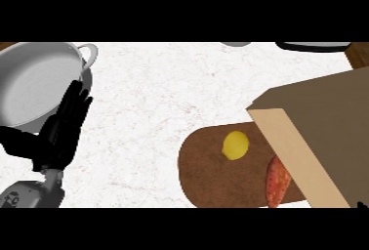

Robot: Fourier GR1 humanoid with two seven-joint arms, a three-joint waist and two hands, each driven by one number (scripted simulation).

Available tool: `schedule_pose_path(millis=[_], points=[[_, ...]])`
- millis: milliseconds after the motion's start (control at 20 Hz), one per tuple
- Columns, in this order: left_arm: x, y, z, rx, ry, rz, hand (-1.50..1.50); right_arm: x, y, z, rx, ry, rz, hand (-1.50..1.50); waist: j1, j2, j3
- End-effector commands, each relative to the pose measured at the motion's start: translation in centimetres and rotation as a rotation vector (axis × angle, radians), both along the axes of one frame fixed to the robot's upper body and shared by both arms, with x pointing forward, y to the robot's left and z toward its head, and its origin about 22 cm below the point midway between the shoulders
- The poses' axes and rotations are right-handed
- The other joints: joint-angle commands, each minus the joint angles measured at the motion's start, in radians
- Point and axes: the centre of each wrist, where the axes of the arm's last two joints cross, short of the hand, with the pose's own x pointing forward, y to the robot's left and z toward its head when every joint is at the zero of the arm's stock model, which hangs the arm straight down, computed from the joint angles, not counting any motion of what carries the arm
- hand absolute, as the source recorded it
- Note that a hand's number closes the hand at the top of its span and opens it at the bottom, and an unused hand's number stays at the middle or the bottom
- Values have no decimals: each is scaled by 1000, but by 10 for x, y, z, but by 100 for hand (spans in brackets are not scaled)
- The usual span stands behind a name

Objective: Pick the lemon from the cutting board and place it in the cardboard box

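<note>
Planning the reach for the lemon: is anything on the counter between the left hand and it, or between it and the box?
Nothing visible lies between the left hand and the lemon, only bare counter. The cardboard box stands right beside the lemon, overlapping the cutting board; its near wall must be cleared. The right hand is almost entirely out of view.

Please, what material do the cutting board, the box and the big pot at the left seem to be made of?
The cutting board looks like dark brown wood with a matt, faintly mottled surface. The cardboard box shows flat tan-brown walls and a paler edge, so cardboard seems likely. The pot looks like grey metal with a smooth, softly shaded inside.
</note>
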Motion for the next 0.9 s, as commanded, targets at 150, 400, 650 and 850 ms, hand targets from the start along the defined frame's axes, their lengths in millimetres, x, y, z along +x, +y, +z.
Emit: schedule_pose_path(millis=[150,400,650,850], points=[[-2,-6,-1,-5,27,-20,0,16,22,51,20,65,20,-150,10,-7,7],[4,-15,3,-4,7,-6,0,40,29,76,1,150,-11,-150,9,-5,7],[14,0,10,4,16,13,0,83,81,76,33,175,14,-150,-1,-12,12],[3,-8,11,-11,21,11,0,115,95,92,33,221,12,-150,-4,-17,14]])
